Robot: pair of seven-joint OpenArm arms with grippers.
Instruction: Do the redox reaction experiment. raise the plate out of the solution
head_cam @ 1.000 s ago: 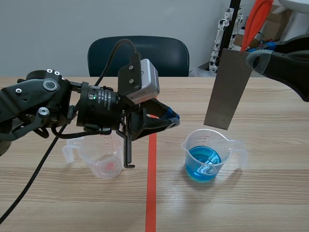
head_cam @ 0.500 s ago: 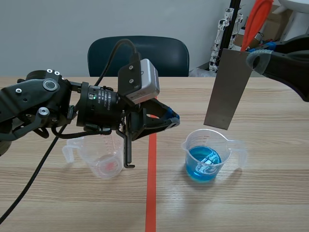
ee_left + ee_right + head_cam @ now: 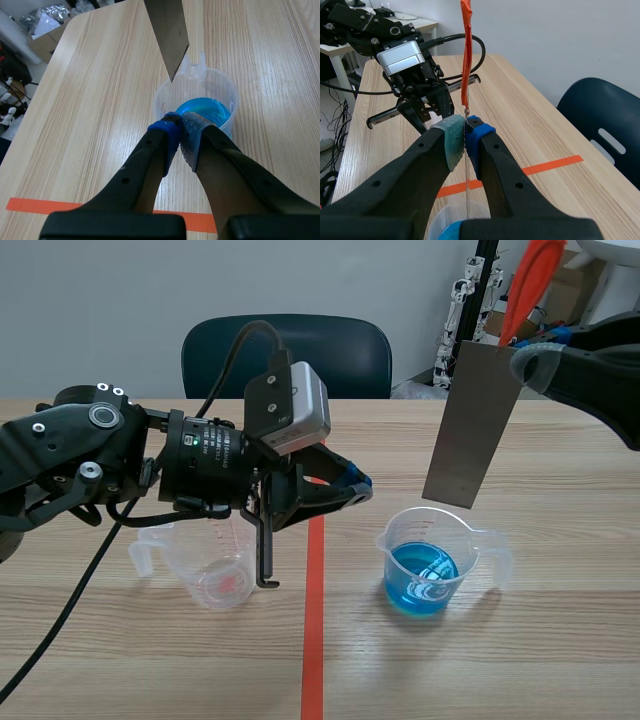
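Note:
A grey metal plate (image 3: 473,423) hangs upright in the air, its lower edge just above a clear beaker of blue solution (image 3: 424,562). My right gripper (image 3: 522,355) is shut on the plate's top corner; in the right wrist view the plate (image 3: 466,187) shows edge-on between the fingers of that gripper (image 3: 464,135). My left gripper (image 3: 362,483) hovers left of the beaker, shut on nothing. In the left wrist view the gripper (image 3: 180,122) has its pads together, with the beaker (image 3: 197,106) and the plate's lower corner (image 3: 169,32) just ahead.
An empty clear beaker (image 3: 205,563) stands under the left arm, left of the orange-red tape line (image 3: 315,620). A dark blue chair (image 3: 287,357) stands behind the table. An orange strip (image 3: 465,50) hangs above the right gripper.

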